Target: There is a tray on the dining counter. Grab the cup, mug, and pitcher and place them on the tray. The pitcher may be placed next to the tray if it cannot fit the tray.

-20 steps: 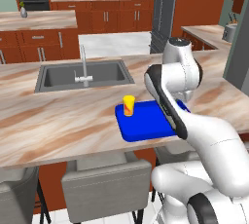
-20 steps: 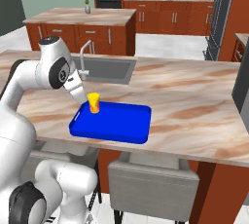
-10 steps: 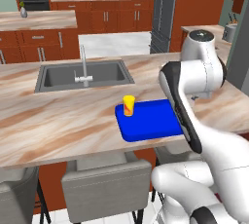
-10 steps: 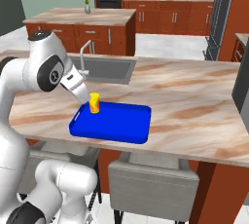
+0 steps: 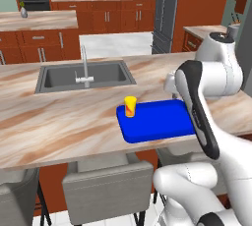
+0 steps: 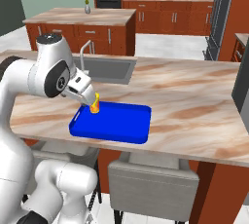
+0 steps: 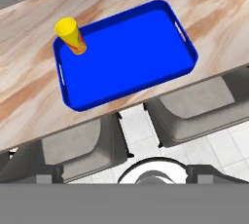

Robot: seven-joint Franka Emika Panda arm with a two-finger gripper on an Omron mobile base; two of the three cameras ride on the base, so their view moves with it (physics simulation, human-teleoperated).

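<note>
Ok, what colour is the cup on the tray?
Yellow with a red-orange mark, the cup shows best in the hand view.

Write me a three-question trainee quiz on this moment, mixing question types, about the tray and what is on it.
1. True or false: the cup stands upright inside the tray.
2. Which corner of the tray holds the cup, seen from the left base view? A) far left, toward the sink B) near right C) dead centre
3. Fill in: the tray lies on the dining counter near its front edge, above the grey ____.

Key
1. True.
2. A.
3. stools.
</note>
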